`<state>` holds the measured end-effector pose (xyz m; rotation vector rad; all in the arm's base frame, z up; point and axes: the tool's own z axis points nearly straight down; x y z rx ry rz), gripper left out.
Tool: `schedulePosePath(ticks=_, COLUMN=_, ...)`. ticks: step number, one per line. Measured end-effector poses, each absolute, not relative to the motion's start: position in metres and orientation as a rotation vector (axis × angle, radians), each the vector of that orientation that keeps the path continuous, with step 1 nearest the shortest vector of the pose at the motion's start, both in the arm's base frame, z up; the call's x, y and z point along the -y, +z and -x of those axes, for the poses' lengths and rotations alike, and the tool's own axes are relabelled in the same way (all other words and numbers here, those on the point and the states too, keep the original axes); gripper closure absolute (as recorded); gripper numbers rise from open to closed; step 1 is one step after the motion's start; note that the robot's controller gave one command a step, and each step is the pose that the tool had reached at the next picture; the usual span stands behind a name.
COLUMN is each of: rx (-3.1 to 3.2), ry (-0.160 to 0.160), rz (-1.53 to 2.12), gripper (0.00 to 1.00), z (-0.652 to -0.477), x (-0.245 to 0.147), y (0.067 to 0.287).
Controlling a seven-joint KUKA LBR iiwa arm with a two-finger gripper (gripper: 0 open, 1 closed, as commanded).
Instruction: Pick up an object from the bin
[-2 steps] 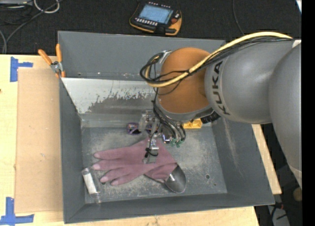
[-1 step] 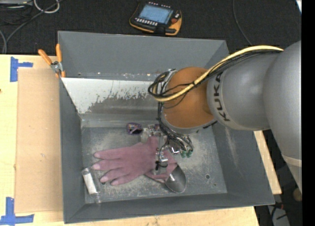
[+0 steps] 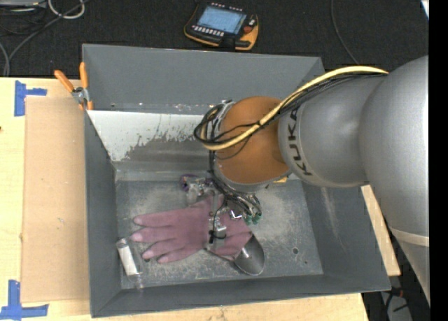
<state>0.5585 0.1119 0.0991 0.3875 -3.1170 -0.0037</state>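
The gripper (image 3: 215,233) hangs low in the bin (image 3: 203,75), directly over a mauve rubber glove (image 3: 171,234) that lies flat on the bin floor, its cuff end to the right and its hand end spread toward the left wall. The tool sits above the cuff half of the glove and looks close to its surface, perhaps touching it. Whether the tool is spread or pressed together I cannot tell, since the wrist's orange cover (image 3: 248,138) and the cables crowd the view from above.

The glove shows no sign of being raised: it rests on the floor along its whole length. So the step in hand looks like the reach and the grasp itself, with the lift not yet done.

A metal spoon (image 3: 250,259) lies just beside the cuff, at the front right of the glove and close under the tool. A small pale tube (image 3: 127,257) lies near the front left corner, just off the glove's hand end and well apart from the tool.

The next move, as I judge it, calls for a firm pinch on a fold of the limp rubber, since a flat sheet gives little to grip. Then comes a straight lift, high enough for the dangling end to clear the bin floor, taking care not to catch the spoon along with it
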Motion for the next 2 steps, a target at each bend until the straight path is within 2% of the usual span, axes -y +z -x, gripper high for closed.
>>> schedulePosePath(ticks=1, rx=3.125, ry=0.001, rz=-0.227, gripper=1.00, z=-0.5818, x=0.0126, y=0.1102)
schedulePosePath(ticks=2, rx=3.125, ry=0.001, rz=-0.225, gripper=1.00, z=-0.5817, x=0.0125, y=0.1102)
